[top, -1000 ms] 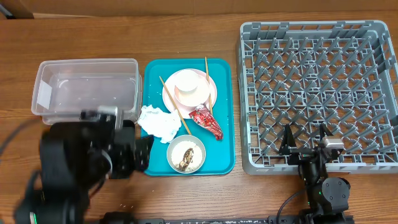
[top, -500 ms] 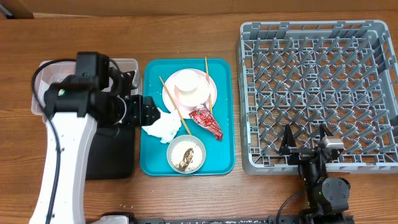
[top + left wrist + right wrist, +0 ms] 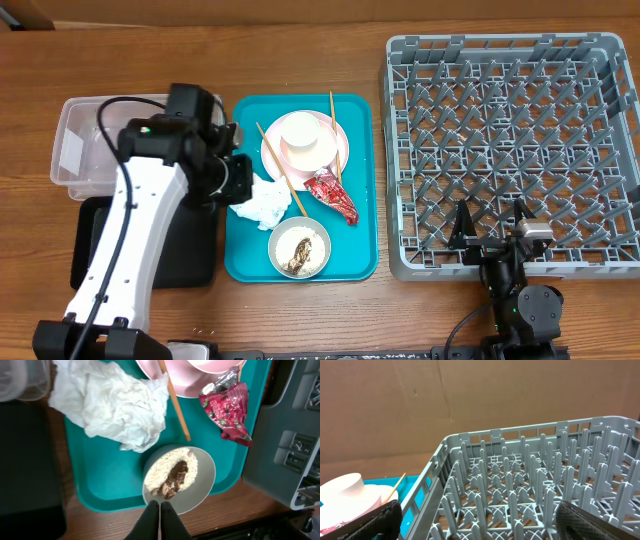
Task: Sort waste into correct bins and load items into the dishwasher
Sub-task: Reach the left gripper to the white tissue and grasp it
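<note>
On the teal tray [image 3: 356,240] lie a crumpled white napkin [image 3: 262,199], a red wrapper [image 3: 333,195] and a white bowl [image 3: 299,248] of rice with brown scraps. A pink plate [image 3: 340,150] at the tray's back carries a white round dish [image 3: 303,137]. My left gripper [image 3: 240,182] hangs at the tray's left edge beside the napkin. In the left wrist view it [image 3: 160,509] is shut on nothing, above the bowl's [image 3: 200,485] near rim, with the napkin [image 3: 115,402] and wrapper [image 3: 227,407] farther off. My right gripper [image 3: 489,225] stands open over the grey dish rack's [image 3: 500,45] front edge.
A clear tub [image 3: 90,140] sits left of the teal tray, with a black tray [image 3: 190,250] in front of it, both partly under my left arm. Two wooden chopsticks [image 3: 280,160] lean across the plate. In the right wrist view the rack's pegs [image 3: 520,485] fill the space between the fingers.
My left arm has swung from the lower left up toward the teal tray, and its gripper has gone from open to shut. The right arm has not moved.
</note>
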You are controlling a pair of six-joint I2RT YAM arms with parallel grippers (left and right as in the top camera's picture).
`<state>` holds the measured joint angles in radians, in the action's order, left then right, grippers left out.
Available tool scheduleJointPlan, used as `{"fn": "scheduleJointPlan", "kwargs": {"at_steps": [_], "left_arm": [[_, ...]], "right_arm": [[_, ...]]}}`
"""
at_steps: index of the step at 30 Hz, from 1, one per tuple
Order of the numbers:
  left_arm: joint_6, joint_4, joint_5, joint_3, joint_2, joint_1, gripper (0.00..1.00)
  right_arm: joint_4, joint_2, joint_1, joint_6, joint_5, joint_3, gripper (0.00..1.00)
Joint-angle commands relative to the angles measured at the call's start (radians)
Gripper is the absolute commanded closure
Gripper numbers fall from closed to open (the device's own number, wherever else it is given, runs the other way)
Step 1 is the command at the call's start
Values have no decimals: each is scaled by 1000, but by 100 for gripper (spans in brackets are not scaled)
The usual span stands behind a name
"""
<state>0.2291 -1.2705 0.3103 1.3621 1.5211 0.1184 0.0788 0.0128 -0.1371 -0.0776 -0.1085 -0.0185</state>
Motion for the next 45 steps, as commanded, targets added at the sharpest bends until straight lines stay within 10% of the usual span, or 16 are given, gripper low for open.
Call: {"fn": "scheduleJointPlan", "kwargs": {"at_steps": [1, 10, 26, 45], "left_arm": [[29, 22, -4, -7, 4, 21, 95], [89, 79, -17, -8, 5, 30, 46], [362, 97, -430, -21, 39, 237, 46], [376, 138, -361, -21, 374, 250, 28]], "right_arm": [[-6, -9, 4, 6, -2, 10, 0], [-6, -9, 4, 6, -2, 10, 0], [-6, -9, 4, 6, -2, 10, 0], [-6, -9, 4, 6, -2, 10, 0]]}}
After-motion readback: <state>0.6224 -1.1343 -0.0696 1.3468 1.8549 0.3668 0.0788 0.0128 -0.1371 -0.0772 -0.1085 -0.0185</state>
